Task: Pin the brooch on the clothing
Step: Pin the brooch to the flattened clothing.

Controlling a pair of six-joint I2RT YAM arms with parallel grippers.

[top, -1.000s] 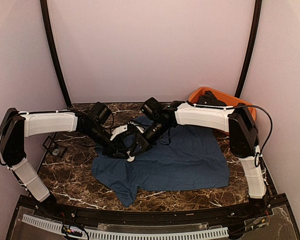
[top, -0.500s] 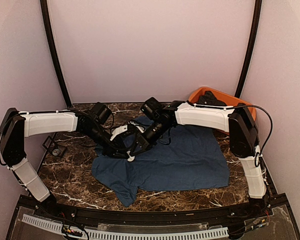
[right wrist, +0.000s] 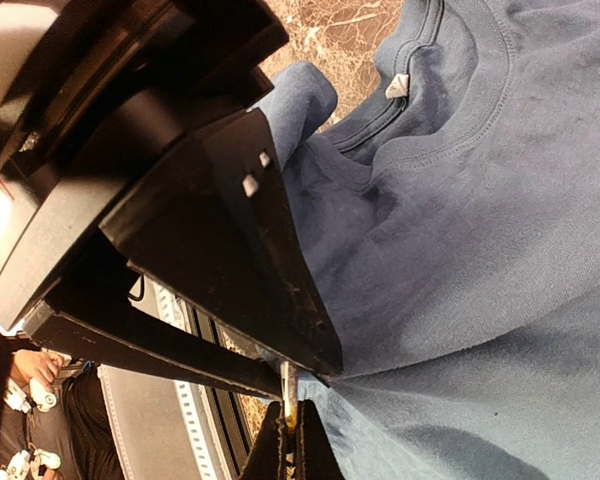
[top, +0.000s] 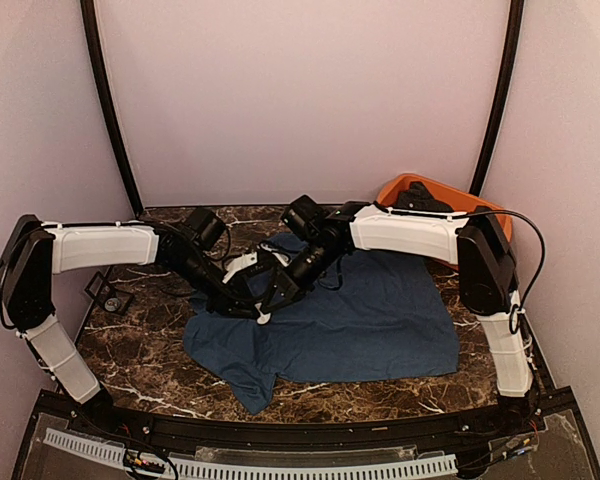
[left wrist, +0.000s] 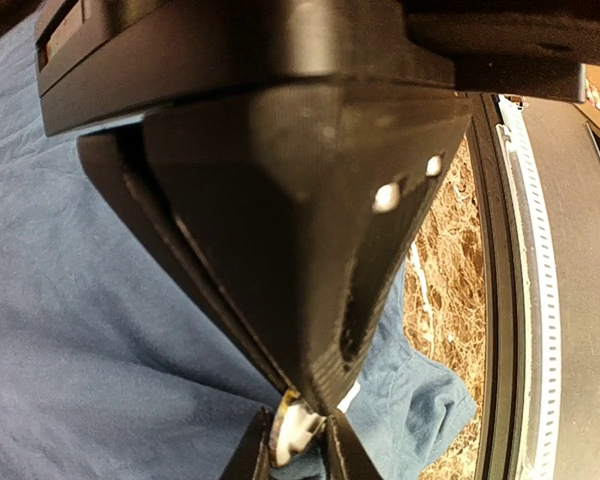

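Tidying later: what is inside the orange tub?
A dark thing lies in the tub; what it is cannot be told. The right arm covers the tub's near side.

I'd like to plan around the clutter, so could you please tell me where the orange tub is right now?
In the top view the orange tub sits at the table's far right corner, behind the right arm and beyond the navy T-shirt.

A dark navy-blue soft-fabric T-shirt [top: 380, 320] lies spread and rumpled on the marble bench [top: 150, 350]. A small white brooch [left wrist: 296, 432], mostly hidden, sits just over its left part.
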